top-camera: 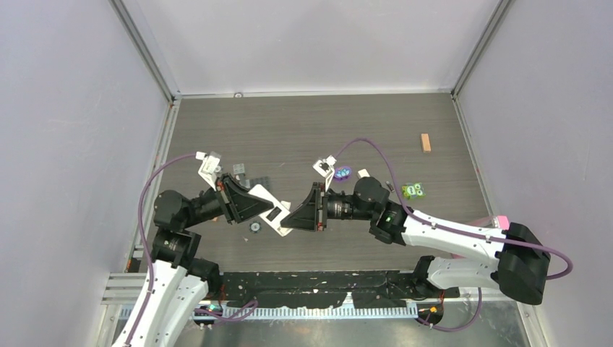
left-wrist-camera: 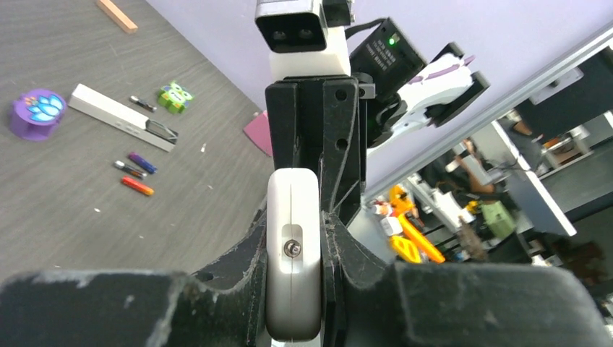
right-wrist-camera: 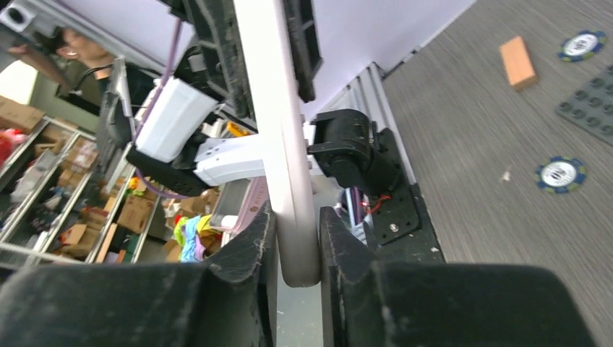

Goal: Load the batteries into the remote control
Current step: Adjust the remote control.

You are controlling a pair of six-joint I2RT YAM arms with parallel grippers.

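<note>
A long narrow white thing with a black end lies on the table in the left wrist view. Near it lie slim batteries: a reddish-orange one (left-wrist-camera: 137, 186), a blue-purple one (left-wrist-camera: 142, 163), and a dark one (left-wrist-camera: 129, 170). Another dark one (left-wrist-camera: 142, 104) lies behind the white thing. My left gripper (left-wrist-camera: 294, 217) is shut on the flat white remote control, which has a small signal light in its end. My right gripper (right-wrist-camera: 296, 238) is shut on the other end of the same body (right-wrist-camera: 278, 144). Both grippers (top-camera: 271, 207) (top-camera: 290, 217) hold it above the table's middle.
A purple lotus pot (left-wrist-camera: 37, 112), a green owl toy (left-wrist-camera: 173, 96), a wood block (top-camera: 426, 142) and a pink piece (left-wrist-camera: 259, 134) lie on the right half. Poker chips (right-wrist-camera: 560, 173) and grey studded plates (top-camera: 246, 173) lie on the left. Purple walls enclose the table.
</note>
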